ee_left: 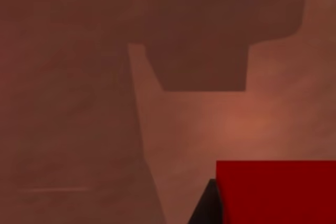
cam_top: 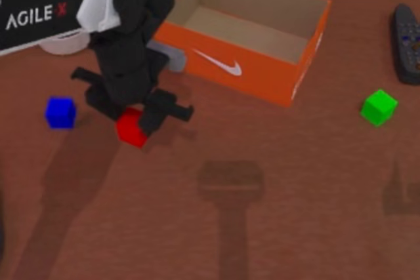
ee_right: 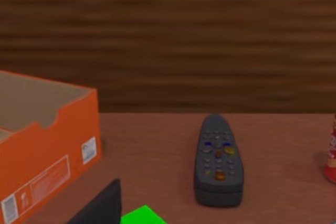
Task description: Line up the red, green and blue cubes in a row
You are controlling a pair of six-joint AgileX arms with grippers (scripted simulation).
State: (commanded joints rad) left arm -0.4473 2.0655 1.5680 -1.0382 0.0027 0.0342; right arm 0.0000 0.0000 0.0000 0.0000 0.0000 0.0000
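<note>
The red cube [cam_top: 131,134] is at the table's left, with my left gripper [cam_top: 136,113] shut on it from above. In the left wrist view the red cube [ee_left: 275,192] fills one corner with a dark finger [ee_left: 207,208] pressed flat against its side. The blue cube [cam_top: 60,111] rests on the table just left of the gripper, apart from it. The green cube [cam_top: 378,106] lies far off at the right. My right arm is out of the top view; its wrist view shows one finger [ee_right: 102,205] set wide, beside the green cube [ee_right: 143,216].
An open orange shoebox [cam_top: 289,90] stands at the back centre, close behind the left arm. A grey remote [cam_top: 407,44] lies at the right edge. A red can [ee_right: 331,156] shows beyond the remote [ee_right: 219,161].
</note>
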